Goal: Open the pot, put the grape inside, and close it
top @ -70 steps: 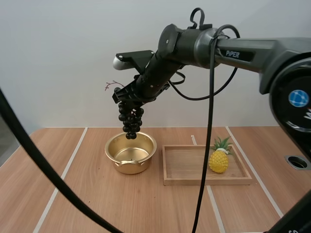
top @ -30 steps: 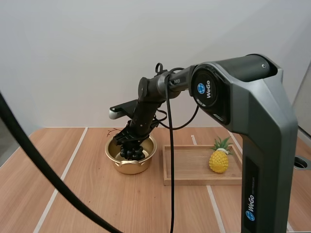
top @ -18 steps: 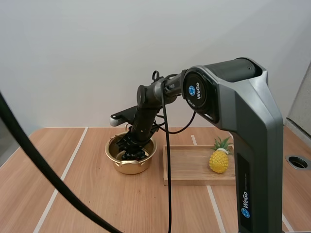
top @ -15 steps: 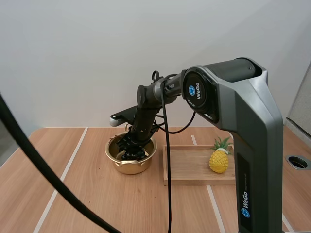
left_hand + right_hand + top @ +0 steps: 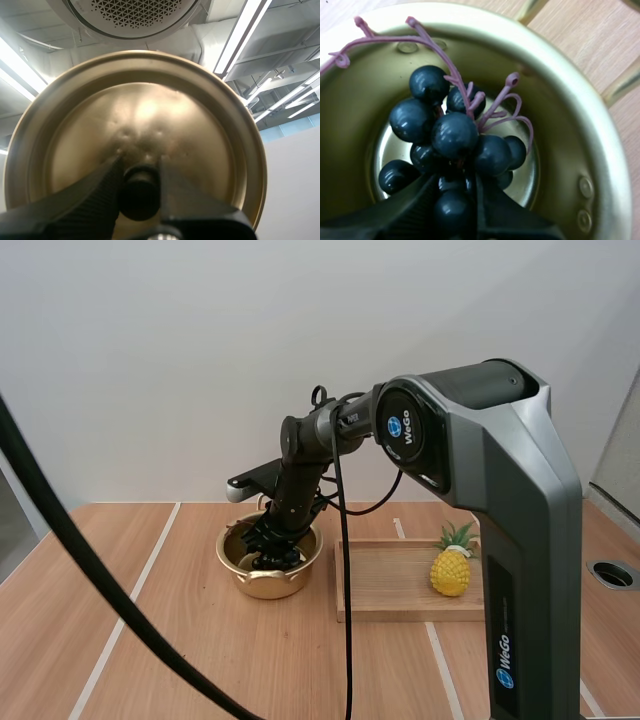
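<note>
Grapes point(image 5: 455, 145) lie inside the pot point(image 5: 592, 150), stem reaching toward its rim. The right gripper point(image 5: 455, 187) is clenched on them. The left gripper point(image 5: 140, 170) grasps the lid point(image 5: 200, 125) by its knob point(image 5: 139, 195).

A bunch of grapes point(image 5: 455, 135), dark and glossy, is seen inside the gold pot point(image 5: 580, 125), over its shiny bottom. The lowest berries are pinched between the two black fingers of the right gripper point(image 5: 455, 200), which is held within the pot's rim. A purple stem point(image 5: 435, 45) is curled up from the bunch toward the rim. It cannot be told whether the bunch rests on the bottom. Two rivets point(image 5: 585, 187) are set in the pot's wall, and the wooden table point(image 5: 580, 30) is visible beyond the rim.
</note>
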Motion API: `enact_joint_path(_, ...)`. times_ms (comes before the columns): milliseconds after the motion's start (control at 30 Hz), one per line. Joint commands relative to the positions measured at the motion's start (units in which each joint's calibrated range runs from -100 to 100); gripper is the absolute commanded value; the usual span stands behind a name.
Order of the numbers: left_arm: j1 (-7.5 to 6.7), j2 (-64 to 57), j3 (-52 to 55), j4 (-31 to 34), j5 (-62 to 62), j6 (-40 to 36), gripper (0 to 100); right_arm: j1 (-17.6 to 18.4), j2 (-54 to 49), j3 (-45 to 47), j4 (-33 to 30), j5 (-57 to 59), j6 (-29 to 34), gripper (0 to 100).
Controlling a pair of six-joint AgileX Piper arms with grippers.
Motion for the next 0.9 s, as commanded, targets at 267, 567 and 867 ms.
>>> enact_joint_path(267, -0.2, 0.2, -0.09, 0.31, -1.83, 0.2, 0, 0.08, 0.3, 0.35, -0.93, 8.79, -0.17, 100)
enact_joint_path(567, -0.2, 0.19, -0.09, 0.31, -0.45, 0.2, 0, 0.08, -0.32, 0.21, 0.05, 8.93, -0.18, 100)
enact_joint_path(867, -0.2, 0.19, -0.09, 0.31, 0.21, 0.2, 0, 0.0, -9.77, -0.22, -0.24, 7.92, 1.44, 100)
